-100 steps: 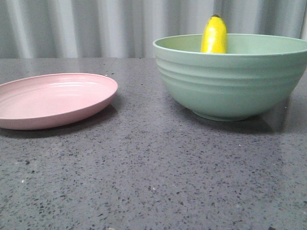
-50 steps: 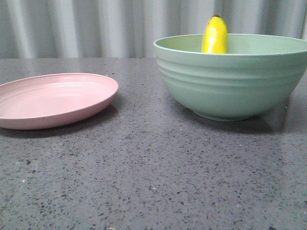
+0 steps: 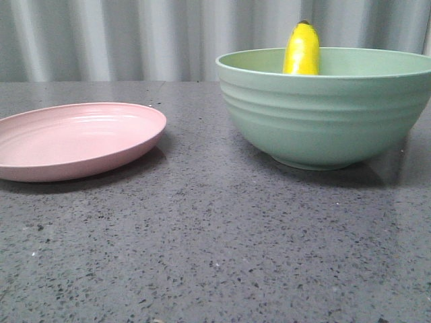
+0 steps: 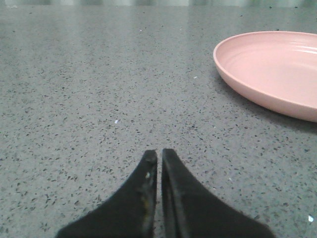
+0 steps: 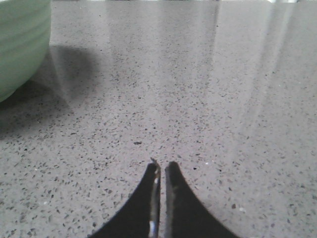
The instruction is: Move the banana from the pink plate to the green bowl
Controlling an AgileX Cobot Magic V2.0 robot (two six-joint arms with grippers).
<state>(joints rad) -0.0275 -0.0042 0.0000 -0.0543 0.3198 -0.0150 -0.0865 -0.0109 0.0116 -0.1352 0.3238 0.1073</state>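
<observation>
Inside the green bowl [image 3: 323, 111], the banana [image 3: 301, 48] stands upright, its dark tip above the rim.
Left of the bowl, well apart, the pink plate [image 3: 74, 140] lies bare on the speckled grey surface [image 3: 215, 249]. Left gripper [image 4: 159, 154] and right gripper [image 5: 161, 167] hover low, jaws clenched on nothing.

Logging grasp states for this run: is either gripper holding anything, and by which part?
Nothing is held. The left gripper and right gripper are both shut on nothing; the banana stands in the green bowl.
</observation>
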